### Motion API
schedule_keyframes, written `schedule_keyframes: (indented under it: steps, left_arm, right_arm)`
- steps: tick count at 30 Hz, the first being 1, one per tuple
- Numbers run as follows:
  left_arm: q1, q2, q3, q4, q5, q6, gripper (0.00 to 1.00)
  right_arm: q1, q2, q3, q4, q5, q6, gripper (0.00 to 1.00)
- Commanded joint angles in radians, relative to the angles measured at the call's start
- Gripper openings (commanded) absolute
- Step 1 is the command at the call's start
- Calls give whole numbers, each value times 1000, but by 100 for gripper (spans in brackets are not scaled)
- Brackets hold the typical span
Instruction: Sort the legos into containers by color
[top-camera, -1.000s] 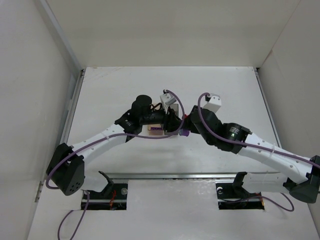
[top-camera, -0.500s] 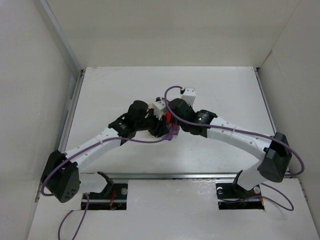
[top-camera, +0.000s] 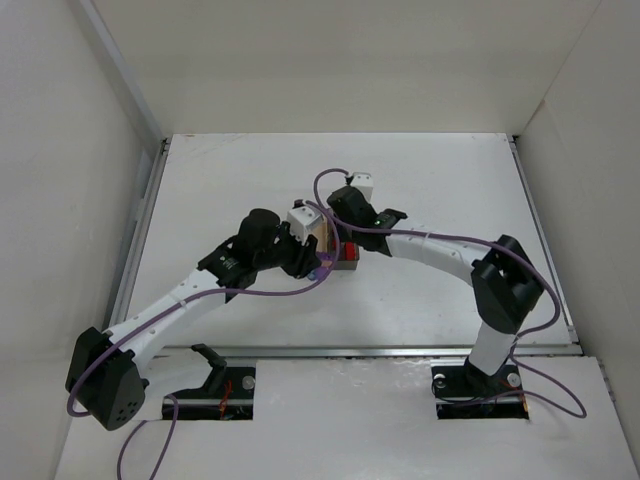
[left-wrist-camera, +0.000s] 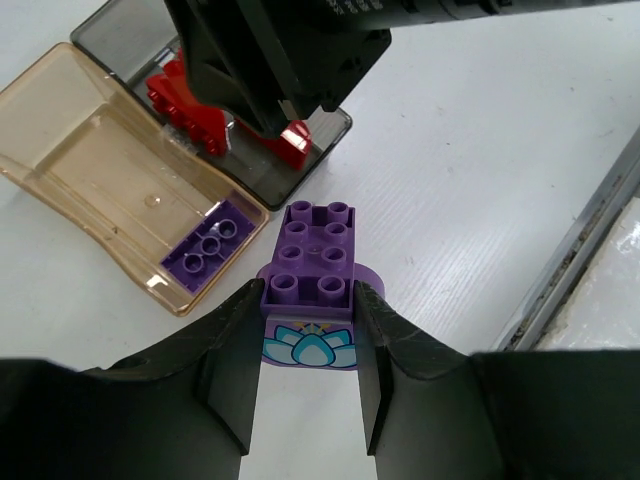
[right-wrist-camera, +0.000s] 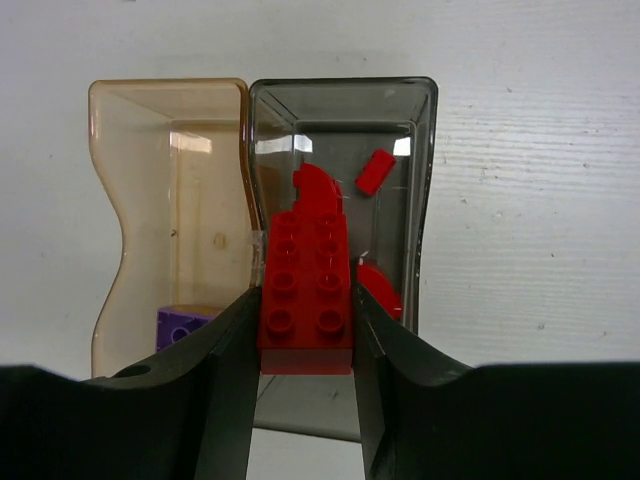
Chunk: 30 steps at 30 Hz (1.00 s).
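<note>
My left gripper (left-wrist-camera: 308, 296) is shut on a purple brick (left-wrist-camera: 311, 262) with a lotus print on its near face, just off the near corner of the bins. In the top view the left gripper (top-camera: 316, 266) sits left of the bins. My right gripper (right-wrist-camera: 305, 300) is shut on a red brick (right-wrist-camera: 305, 285) over the dark grey bin (right-wrist-camera: 405, 120), which holds several small red pieces (right-wrist-camera: 374, 171). The tan bin (right-wrist-camera: 140, 200) stands against its left side with one purple brick (left-wrist-camera: 207, 250) in it. The right gripper (top-camera: 346, 242) hides part of the grey bin from above.
The left wrist view shows the grey bin (left-wrist-camera: 125, 35) and tan bin (left-wrist-camera: 75, 160) side by side, with the right gripper's fingers over the red pieces (left-wrist-camera: 185, 100). A metal rail (left-wrist-camera: 590, 240) runs along the table's edge at the right. White walls enclose the table.
The right arm has swung left and forward, bringing the red brick over the grey bin. The left gripper has drawn back leftward with the purple brick.
</note>
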Motion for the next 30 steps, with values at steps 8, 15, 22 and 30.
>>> schedule_keyframes:
  steps: [8, 15, 22, 30]
  left_arm:
    - [9, -25, 6, 20, -83, -13, 0]
    - [27, -4, 44, 74, -132, -44, 0]
    - [49, 50, 178, 136, -154, -147, 0]
    - [58, 108, 282, 98, -184, -292, 0]
  right_arm:
    - [-9, 3, 73, 10, 9, -9, 62]
    - [-9, -114, 14, 54, 9, -37, 74]
    - [11, -491, -253, 241, -101, -142, 76]
    - [75, -588, -356, 375, -332, -218, 77]
